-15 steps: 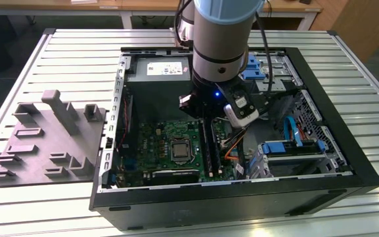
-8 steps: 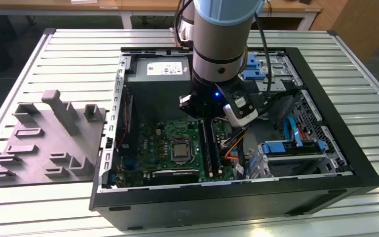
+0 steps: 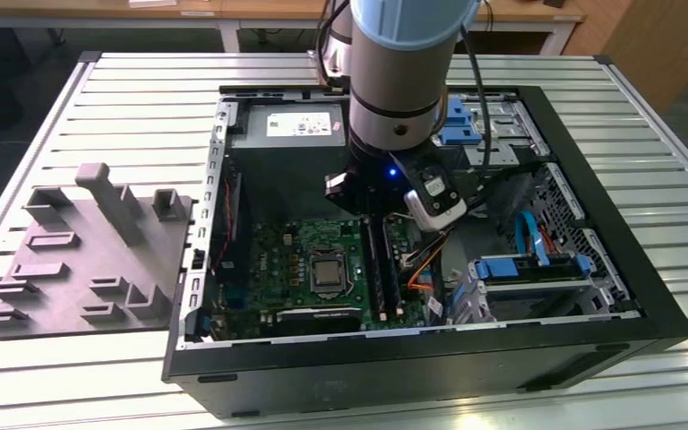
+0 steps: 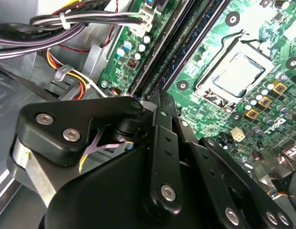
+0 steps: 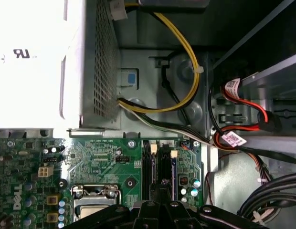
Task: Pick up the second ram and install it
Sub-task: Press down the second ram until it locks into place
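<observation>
The open computer case (image 3: pixel 201 269) lies on its side with the green motherboard (image 3: pixel 284 260) facing up. My gripper (image 3: pixel 376 213) hangs inside the case over the end of the black memory slots (image 3: pixel 382 264) nearest the grey power supply (image 3: pixel 290 125). In the second wrist view the gripper (image 4: pixel 156 95) is shut, its tip right at the end of the slots (image 4: pixel 186 43). In the first wrist view the gripper (image 5: pixel 160 191) sits over the slots (image 5: pixel 160 162). Thin dark strips stand in the slots; I cannot tell the second ram apart from them.
A grey foam holder tray (image 3: pixel 93 260) lies on the slatted table at the exterior view's left. Blue drive brackets (image 3: pixel 458 121) (image 3: pixel 529 264) and cable bundles (image 4: pixel 67 21) (image 5: pixel 186 86) crowd the case beside the slots. The processor socket (image 3: pixel 323 271) sits on the slots' other side.
</observation>
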Available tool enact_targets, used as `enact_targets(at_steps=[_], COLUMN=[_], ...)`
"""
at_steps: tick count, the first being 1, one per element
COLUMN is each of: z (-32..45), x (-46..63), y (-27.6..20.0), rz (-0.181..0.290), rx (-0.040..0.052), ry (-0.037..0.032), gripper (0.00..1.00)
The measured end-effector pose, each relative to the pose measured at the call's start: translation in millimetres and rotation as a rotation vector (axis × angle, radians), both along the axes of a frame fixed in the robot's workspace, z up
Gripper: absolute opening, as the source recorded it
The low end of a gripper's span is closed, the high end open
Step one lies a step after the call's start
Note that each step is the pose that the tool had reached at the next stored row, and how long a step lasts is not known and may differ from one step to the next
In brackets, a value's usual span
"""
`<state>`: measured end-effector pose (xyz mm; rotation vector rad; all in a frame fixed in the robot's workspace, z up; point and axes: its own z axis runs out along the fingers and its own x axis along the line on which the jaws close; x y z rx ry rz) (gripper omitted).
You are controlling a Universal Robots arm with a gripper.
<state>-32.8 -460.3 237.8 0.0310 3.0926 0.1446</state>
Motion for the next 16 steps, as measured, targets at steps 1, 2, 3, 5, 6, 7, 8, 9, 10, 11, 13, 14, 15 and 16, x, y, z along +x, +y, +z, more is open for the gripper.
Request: enact_targets(at_steps=[1, 2, 3, 5, 6, 7, 8, 9, 10, 11, 13, 14, 15, 16], z=[-0.1, -0.4, -1.0, -3.8, -4.4, -4.3, -4.3, -4.5, -4.8, -5.1, -6.3, -7.4, -8.2, -8.3], x=[0.0, 0.0, 0.1, -0.1, -0.1, -0.1, -0.1, -0.2, -0.6, -1.0, -1.1, -1.1, -1.1, -1.1], y=[1.0, 1.7, 2.2, 2.5, 2.5, 2.5, 2.5, 2.6, 3.0, 3.5, 4.2, 4.6, 4.8, 4.9], rz=[0.000, 0.000, 0.000, 0.000, 0.000, 0.000, 0.000, 0.000, 0.000, 0.000, 0.000, 0.000, 0.000, 0.000], rx=[-0.0001, 0.0001, 0.0002, 0.0001, 0.0000, -0.0001, -0.0002, -0.0001, 0.0002, 0.0000, 0.0002, 0.0002, 0.0000, -0.0001], ry=[0.0000, 0.0000, -0.0001, 0.0000, 0.0000, 0.0001, 0.0001, 0.0000, -0.0001, 0.0000, -0.0001, 0.0000, 0.0000, 0.0001], gripper=[0.10, 0.10, 0.10, 0.10, 0.10, 0.10, 0.10, 0.10, 0.10, 0.10, 0.10, 0.10, 0.10, 0.10])
